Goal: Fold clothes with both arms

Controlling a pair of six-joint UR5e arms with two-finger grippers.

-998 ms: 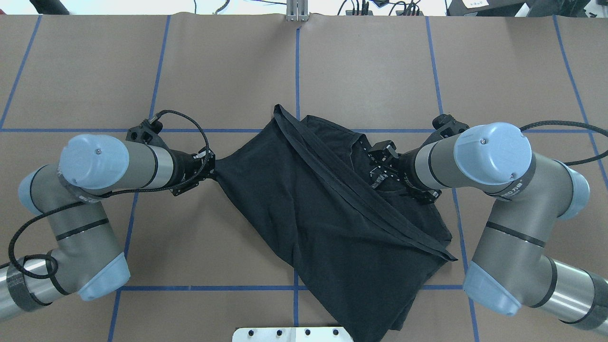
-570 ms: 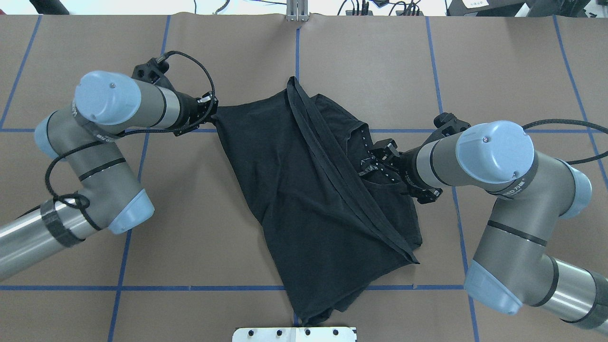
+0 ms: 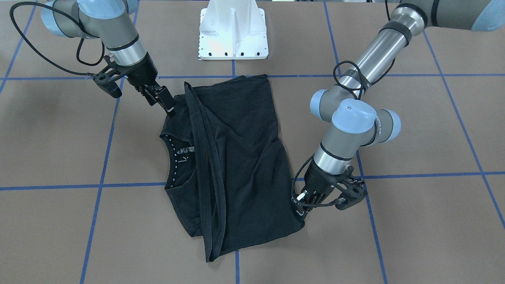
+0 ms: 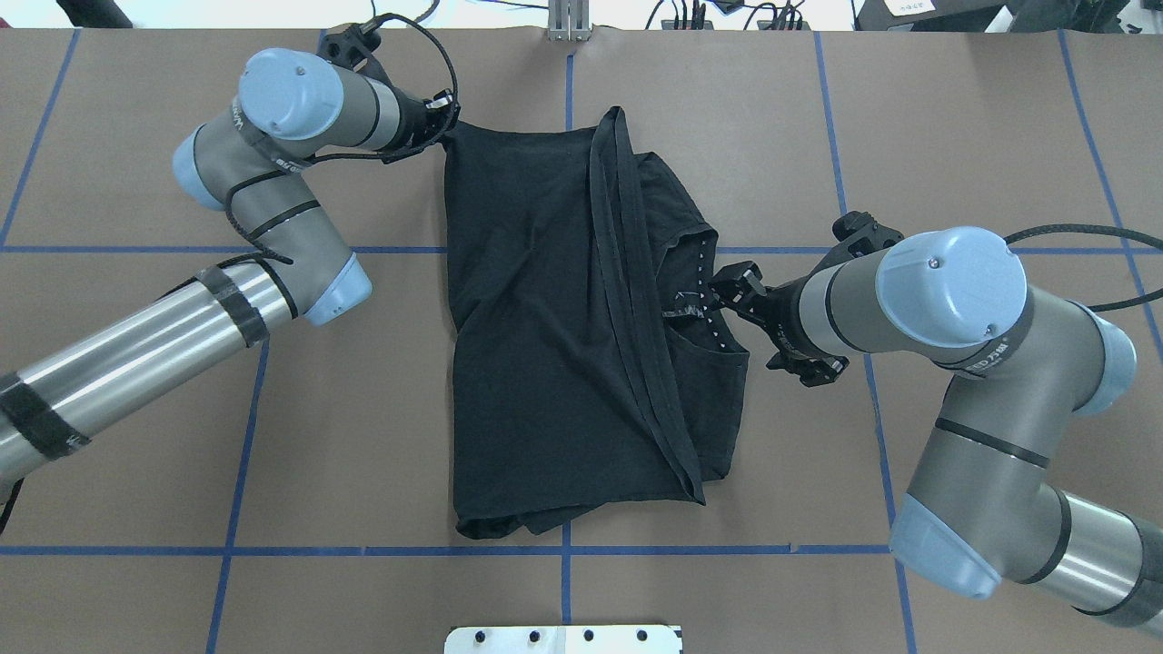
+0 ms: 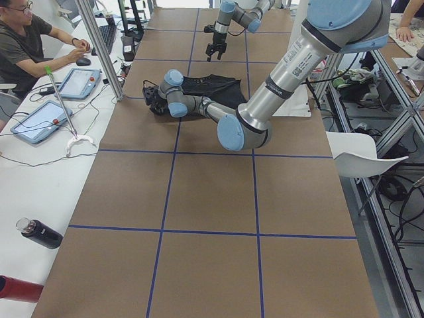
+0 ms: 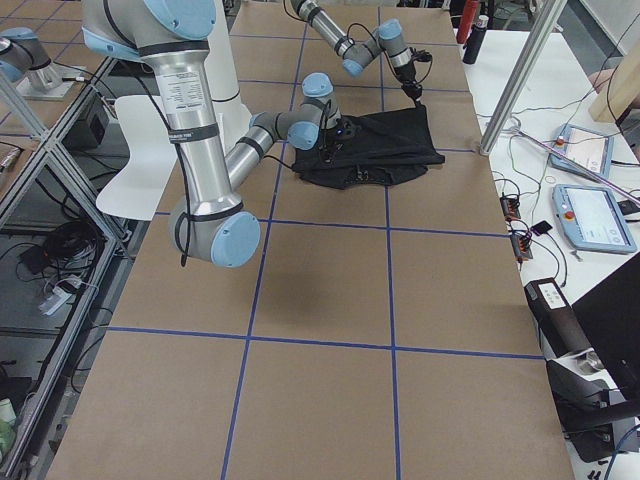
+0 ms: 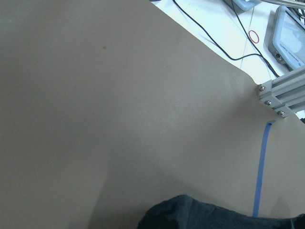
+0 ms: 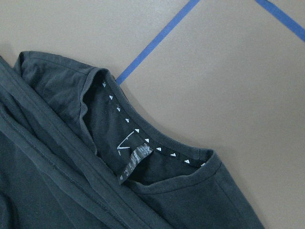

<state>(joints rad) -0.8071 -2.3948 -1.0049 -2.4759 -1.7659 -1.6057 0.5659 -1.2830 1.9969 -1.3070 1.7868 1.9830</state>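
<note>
We find overhead and front cameras opposed, both steeply above the brown blue-taped table (image 4: 727,136); end cameras look lengthwise; wrist cameras sit close. All share the black fabric T-shirt (image 4: 536,318).

Place: robotics lab.
Work surface: long table (image 4: 727,136) under brown sheeting, gridded with blue tape lines (image 4: 363,550).
Machinery: left arm (image 4: 136,359) and right arm (image 4: 954,291), 2 jointed tubular units by a white pedestal base (image 3: 233,35).
Framing: aluminium extrusion posts (image 5: 99,52).
Side bench: 2 touchscreen pendants (image 5: 41,121), cables (image 7: 209,37), a black bottle (image 5: 40,233), a seated person (image 5: 26,46).
</note>
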